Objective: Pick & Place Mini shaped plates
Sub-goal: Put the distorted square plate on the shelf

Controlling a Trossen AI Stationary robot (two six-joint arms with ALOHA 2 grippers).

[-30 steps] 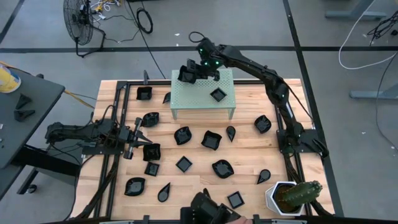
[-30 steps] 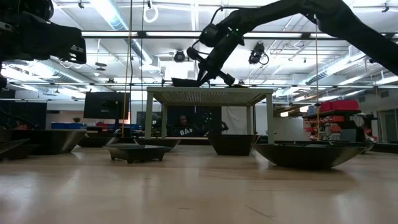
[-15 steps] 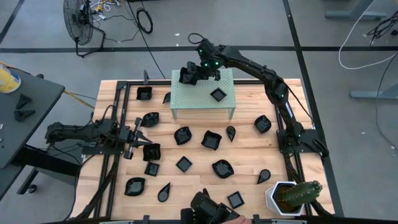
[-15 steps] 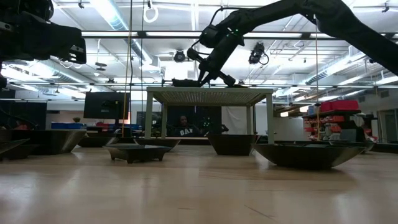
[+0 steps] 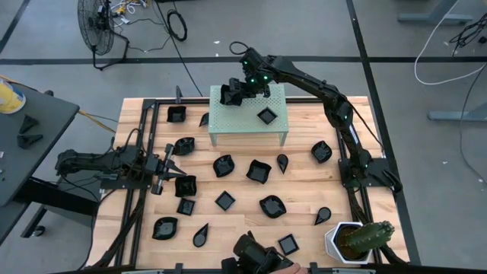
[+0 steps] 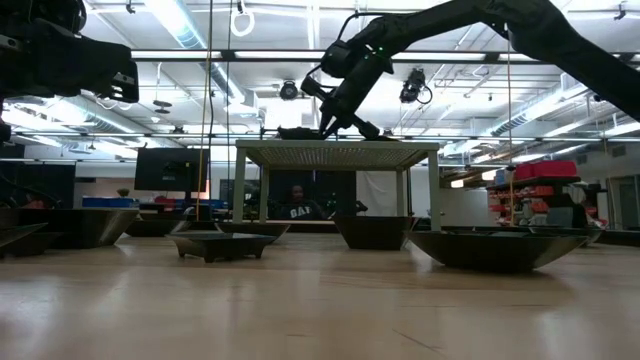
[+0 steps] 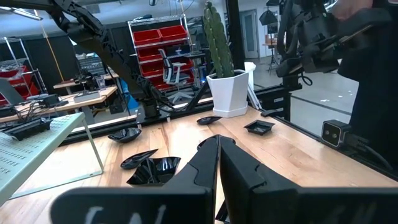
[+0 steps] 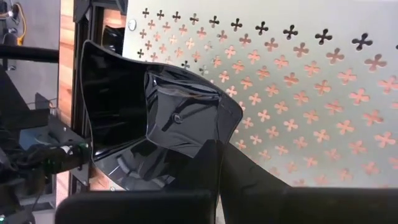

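A robotics lab: red parts bins (image 7: 157, 38), floor fan (image 5: 97, 25), ceiling strip lights (image 6: 190, 22).

plates: glossy black, raised rims | held plate (image 5: 229, 93): pinched in right claw (image 5: 236, 93), at stand's (image 5: 228, 122) 11 o'clock corner | square plate (image 5: 265, 116): flat on stand, 3 o'clock side | others (image 5: 259, 170): scattered flat over table (image 5: 304, 190)

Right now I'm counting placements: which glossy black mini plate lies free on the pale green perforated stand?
The square glossy black mini plate toward the pale green perforated stand's right side; the other one up there sits in the right tool.
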